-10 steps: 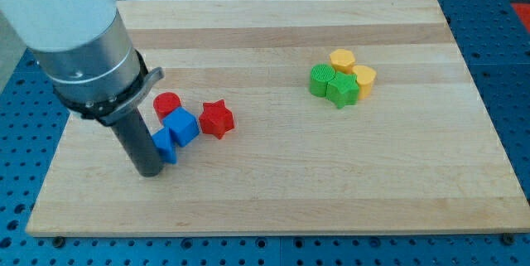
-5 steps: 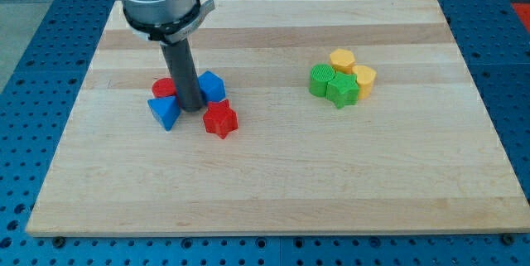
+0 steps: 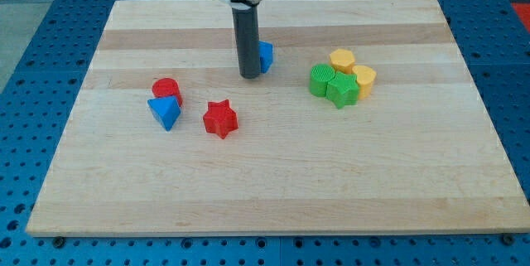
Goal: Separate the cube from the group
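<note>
My tip, a bare rod end holding nothing, touches the left side of the blue cube. The red cylinder, blue triangle and red star lie to the near left. To finish cleanly, push gently toward the table's far edge, where room is open, avoiding the green and yellow blocks near on the right.
</note>
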{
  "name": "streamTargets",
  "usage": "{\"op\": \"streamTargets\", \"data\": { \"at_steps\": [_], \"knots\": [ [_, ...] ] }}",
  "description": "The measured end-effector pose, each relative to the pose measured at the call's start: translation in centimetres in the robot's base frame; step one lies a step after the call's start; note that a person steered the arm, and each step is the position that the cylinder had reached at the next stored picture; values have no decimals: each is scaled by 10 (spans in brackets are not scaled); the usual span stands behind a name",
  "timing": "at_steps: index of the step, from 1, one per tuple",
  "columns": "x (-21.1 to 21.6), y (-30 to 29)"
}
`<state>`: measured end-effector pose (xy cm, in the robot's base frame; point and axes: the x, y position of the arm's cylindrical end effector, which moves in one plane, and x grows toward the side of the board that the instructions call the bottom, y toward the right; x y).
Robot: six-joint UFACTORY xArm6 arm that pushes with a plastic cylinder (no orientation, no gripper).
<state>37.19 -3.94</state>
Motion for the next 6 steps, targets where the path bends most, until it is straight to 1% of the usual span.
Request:
{"op": "streamTargets", "data": {
  "at_steps": [2, 3, 5, 6],
  "knots": [
    [-36, 6],
    [-37, 11],
    [-50, 70],
    [-58, 69]
  ]
}}
